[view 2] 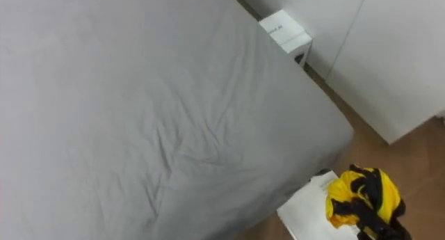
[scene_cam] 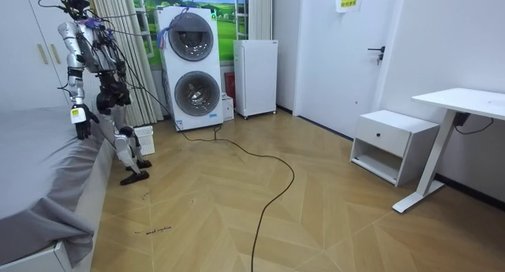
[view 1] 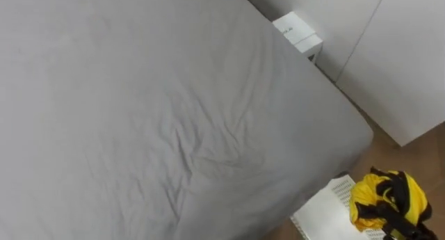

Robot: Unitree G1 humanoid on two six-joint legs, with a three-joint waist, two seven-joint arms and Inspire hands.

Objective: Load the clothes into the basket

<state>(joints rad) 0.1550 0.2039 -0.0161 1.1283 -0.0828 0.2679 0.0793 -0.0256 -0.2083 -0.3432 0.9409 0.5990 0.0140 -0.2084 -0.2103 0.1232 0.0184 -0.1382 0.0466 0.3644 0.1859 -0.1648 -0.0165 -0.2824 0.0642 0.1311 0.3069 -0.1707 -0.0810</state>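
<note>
**Yellow garment at basket by bedside**

G1 robot stands at the edge of a grey bed [view 1: 174,115], on the room view's left, facing away from the camera twd. a white wardrobe [view 1: 403,59]. Its left hand [scene_cam: 81,132] hangs just beside the mattress edge – it's open.

From the head camera, a white slatted basket [view 1: 323,212] sits on the wood floor [view 1: 417,156] near the bed's corner, at the frame's lower right. A bunched yellow garment [view 1: 368,195] w/ black bands overlaps the basket's right side and reaches past its rim. It is held above the basket.

A dark shape [view 1: 407,231] touches the cloth at its lower right – the robot's other hand.

The sheet is creased. A small white box [view 1: 297,30] stands betw. the bed's far side and the wardrobe. Stacked washer and dryer [scene_cam: 193,67] are near the robot.
</note>
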